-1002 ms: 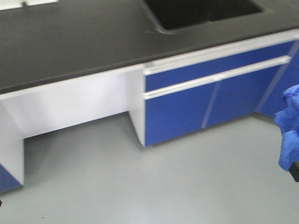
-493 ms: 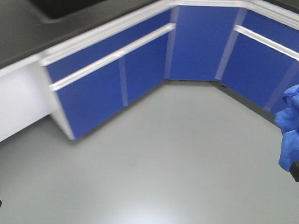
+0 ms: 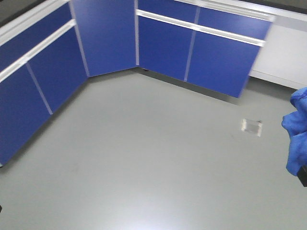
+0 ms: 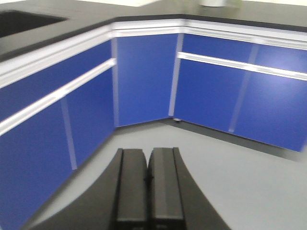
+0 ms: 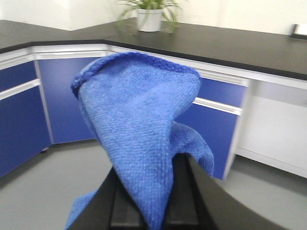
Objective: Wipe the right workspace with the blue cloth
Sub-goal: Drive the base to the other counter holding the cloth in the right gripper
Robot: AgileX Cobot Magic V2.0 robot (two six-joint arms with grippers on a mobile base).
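Observation:
The blue cloth [image 5: 139, 124] is clamped between my right gripper's [image 5: 154, 211] black fingers and stands up in a bunch above them. It also shows at the right edge of the front view [image 3: 297, 134], with a bit of the black gripper under it. My left gripper [image 4: 147, 163] is shut and empty, its two pads pressed together, held over the grey floor. The black worktop [image 5: 230, 45] runs along the far side in the right wrist view, above blue cabinets.
Blue cabinets with white rails [image 3: 201, 43] form a corner ahead, with grey floor [image 3: 144, 153] in front. A small pale patch [image 3: 251, 126] lies on the floor. A potted plant [image 5: 149, 14] stands on the worktop. A white panel [image 5: 273, 129] is right of the cabinets.
The front view has swung to the right: the sink and most of the black worktop have left the view and the cabinet corner has slid left. The cloth stays at the same place at the right edge.

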